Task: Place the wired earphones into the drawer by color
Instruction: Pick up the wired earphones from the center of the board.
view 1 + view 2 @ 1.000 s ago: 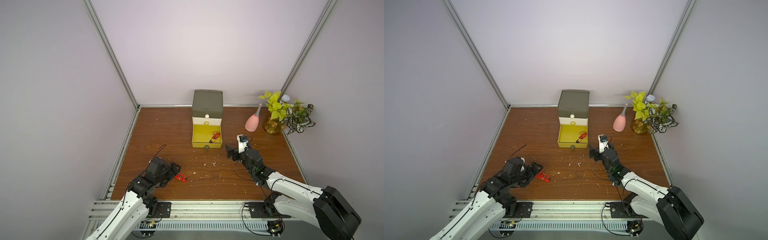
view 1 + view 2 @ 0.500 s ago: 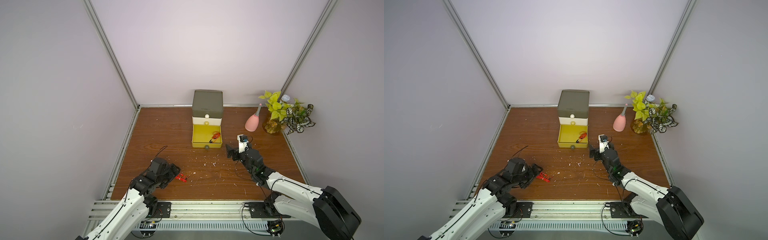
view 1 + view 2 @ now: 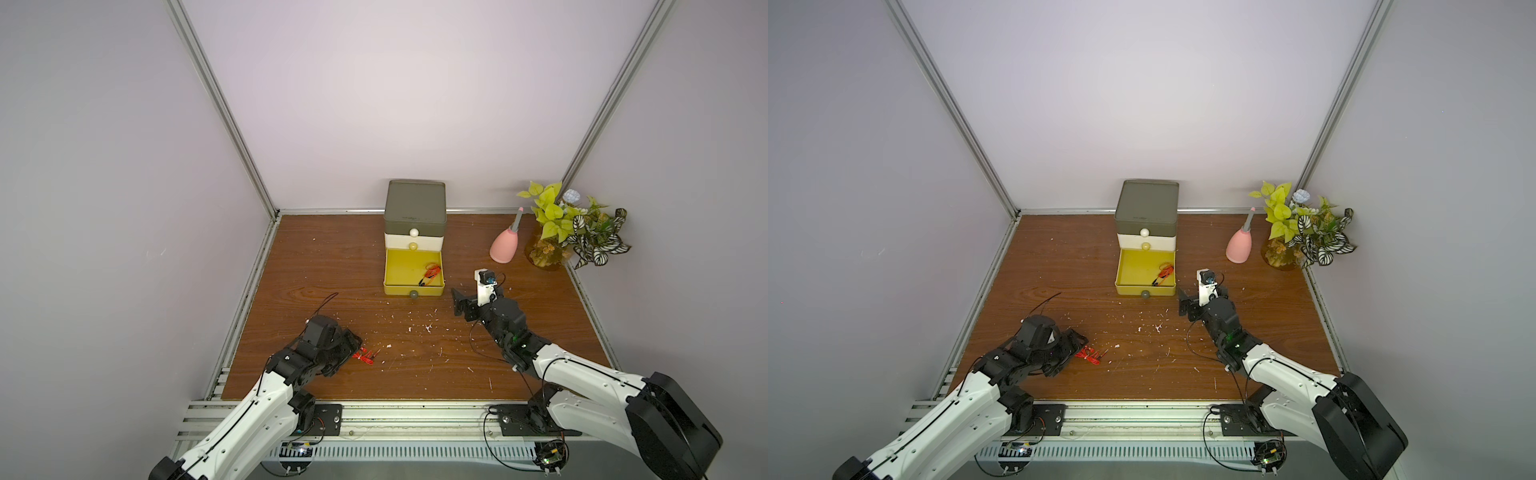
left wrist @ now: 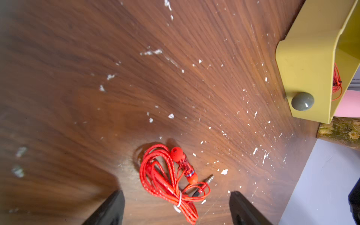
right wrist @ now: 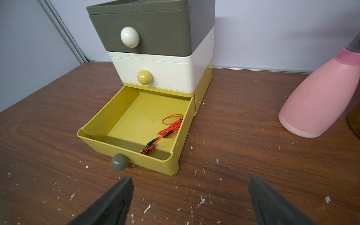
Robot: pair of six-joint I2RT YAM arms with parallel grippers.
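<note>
Settling a little lower than a second ago, the left arm (image 3: 266,395) reaches in from the lower left of a top view, while everything else has stayed where it was. We see the brown desk (image 3: 332,257) flecked with white crumbs, and the right arm (image 3: 582,374) stretching in from the lower right. At the back centre stands the drawer box (image 3: 414,208), its olive and cream tiers shut and the yellow drawer (image 3: 411,289) at the bottom pulled out. A leafy plant (image 3: 582,224) and a pink bottle (image 3: 505,249) sit at the right, well apart from the box. The right jaws stand wide and empty, facing the open drawer. The left jaws, also apart, flank the tail of a red earphone bundle (image 4: 165,175) lying on the desk at lower left in both top views; we see no contact. A second red bundle (image 5: 169,128) lies in the right half of the yellow drawer.
</note>
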